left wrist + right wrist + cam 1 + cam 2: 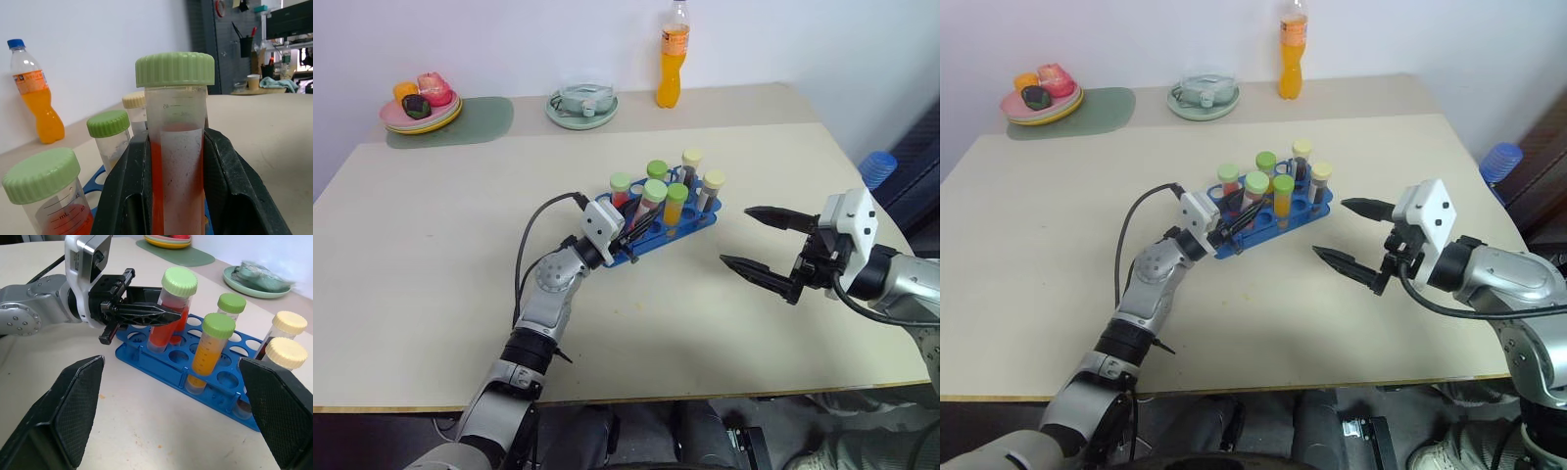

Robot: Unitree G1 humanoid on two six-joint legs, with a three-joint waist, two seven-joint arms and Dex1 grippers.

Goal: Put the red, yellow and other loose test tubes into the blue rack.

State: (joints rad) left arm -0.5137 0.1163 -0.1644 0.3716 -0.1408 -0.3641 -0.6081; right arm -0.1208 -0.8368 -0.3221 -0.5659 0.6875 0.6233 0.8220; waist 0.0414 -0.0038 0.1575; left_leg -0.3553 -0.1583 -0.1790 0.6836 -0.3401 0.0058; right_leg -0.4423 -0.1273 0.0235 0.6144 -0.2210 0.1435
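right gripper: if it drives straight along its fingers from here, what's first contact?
Probably the blue rack and its tubes, first the yellow-filled tube. The right gripper is open and points at them across bare table; depth is hard to judge.

A blue rack [161,369] sits mid-table holding six capped tubes upright: a green-capped red tube [172,316] (clamped by the left gripper [161,316]), an orange one [208,355], two others green-capped and two pale-capped.

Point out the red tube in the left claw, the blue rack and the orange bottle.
red tube [176,161], left wrist view, on its body between the fingers.
blue rack [161,374], right wrist view, on its near edge.
orange bottle [672,83], left eye view, on its lower body.
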